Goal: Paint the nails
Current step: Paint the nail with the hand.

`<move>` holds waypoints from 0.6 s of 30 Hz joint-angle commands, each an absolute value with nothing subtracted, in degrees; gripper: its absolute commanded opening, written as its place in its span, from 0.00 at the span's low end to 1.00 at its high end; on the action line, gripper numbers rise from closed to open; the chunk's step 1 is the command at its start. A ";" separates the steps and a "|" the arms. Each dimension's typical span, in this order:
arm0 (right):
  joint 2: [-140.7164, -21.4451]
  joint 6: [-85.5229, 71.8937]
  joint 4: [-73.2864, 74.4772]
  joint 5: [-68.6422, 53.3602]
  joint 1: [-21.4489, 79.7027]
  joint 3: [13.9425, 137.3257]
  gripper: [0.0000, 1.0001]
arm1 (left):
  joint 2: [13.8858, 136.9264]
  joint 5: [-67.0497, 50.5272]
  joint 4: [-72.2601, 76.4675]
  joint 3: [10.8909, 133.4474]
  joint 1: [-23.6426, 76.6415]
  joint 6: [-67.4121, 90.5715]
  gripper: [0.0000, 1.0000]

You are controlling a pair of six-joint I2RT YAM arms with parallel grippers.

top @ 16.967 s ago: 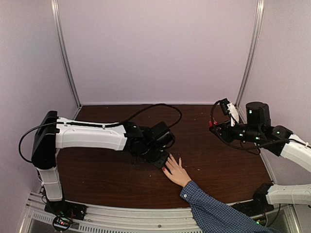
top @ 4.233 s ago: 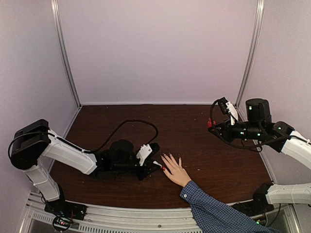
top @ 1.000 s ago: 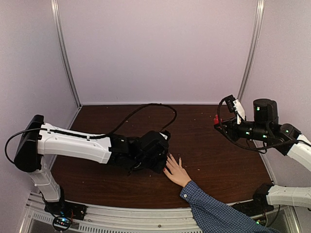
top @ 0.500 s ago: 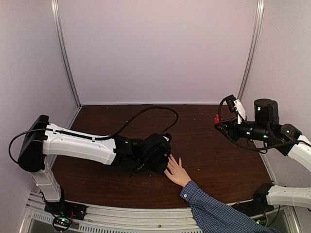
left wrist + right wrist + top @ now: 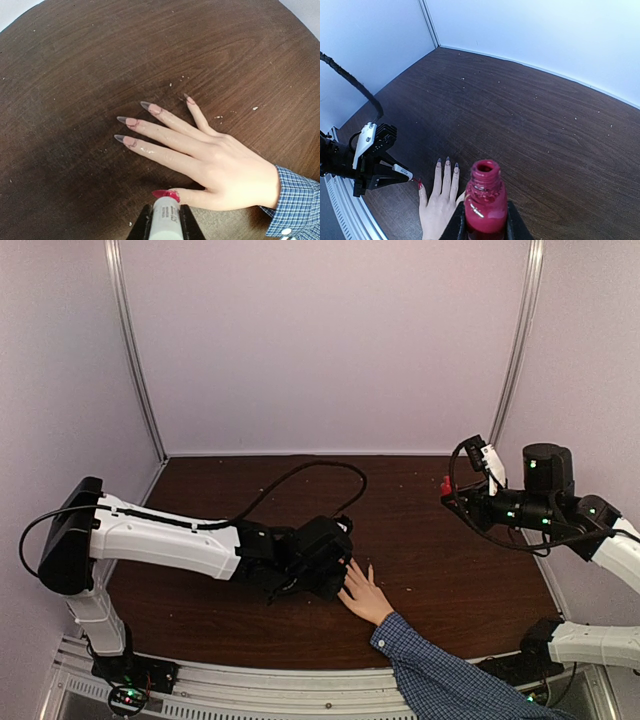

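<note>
In the top view, my left gripper (image 5: 338,573) sits low on the table (image 5: 440,570), right against the thumb side of the hand (image 5: 366,599) lying flat there. My right gripper (image 5: 448,490) hangs well apart, up at the right.

From the left wrist, the jaws are clamped on a white brush cap (image 5: 165,226). The nails (image 5: 128,120) of the four spread fingers are pink with grey tips, and the thumb's is glossy red just beyond the cap.

From the right wrist, the jaws squeeze an open red polish bottle (image 5: 485,200).
</note>
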State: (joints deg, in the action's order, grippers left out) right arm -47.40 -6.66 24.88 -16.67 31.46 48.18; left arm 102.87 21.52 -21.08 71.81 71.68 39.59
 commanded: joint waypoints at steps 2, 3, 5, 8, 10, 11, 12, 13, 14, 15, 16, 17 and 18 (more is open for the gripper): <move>-46.74 -6.80 24.52 -16.22 30.96 48.43 0.00 | 103.82 21.29 -20.13 73.58 71.45 40.39 0.00; -46.73 -6.77 24.48 -16.21 30.95 48.43 0.00 | 103.83 21.27 -20.27 73.52 71.46 40.48 0.00; -46.76 -6.80 24.43 -16.25 31.02 48.43 0.00 | 103.75 21.26 -20.31 73.48 71.46 40.72 0.00; -46.84 -6.77 24.43 -16.25 31.03 48.43 0.00 | 103.72 21.01 -20.24 73.48 71.45 41.03 0.00; -46.79 -6.77 24.43 -16.22 31.03 48.43 0.00 | 103.81 21.01 -20.22 73.48 71.44 41.02 0.00; -46.76 -6.77 24.43 -16.24 31.03 48.43 0.00 | 103.79 20.94 -20.17 73.48 71.45 41.04 0.00; -46.80 -6.76 24.43 -16.25 31.03 48.43 0.00 | 103.83 20.91 -20.19 73.48 71.45 40.98 0.00; -46.84 -6.72 24.43 -16.26 31.03 48.43 0.00 | 103.88 20.91 -20.23 73.51 71.51 40.95 0.00; -46.80 -6.76 24.43 -16.23 31.01 48.43 0.00 | 103.89 20.98 -20.29 73.48 71.46 40.96 0.00; -46.78 -6.74 24.43 -16.20 30.98 48.43 0.00 | 103.82 20.93 -20.24 73.48 71.48 40.91 0.00; -46.80 -6.81 24.43 -16.18 30.95 48.43 0.00 | 103.86 20.93 -20.26 73.40 71.49 40.95 0.00; -46.81 -6.83 24.43 -16.23 30.96 48.43 0.00 | 103.90 20.85 -20.30 73.32 71.53 40.96 0.00; -46.78 -6.78 24.43 -16.21 31.02 48.43 0.00 | 103.89 20.83 -20.34 73.24 71.54 41.00 0.00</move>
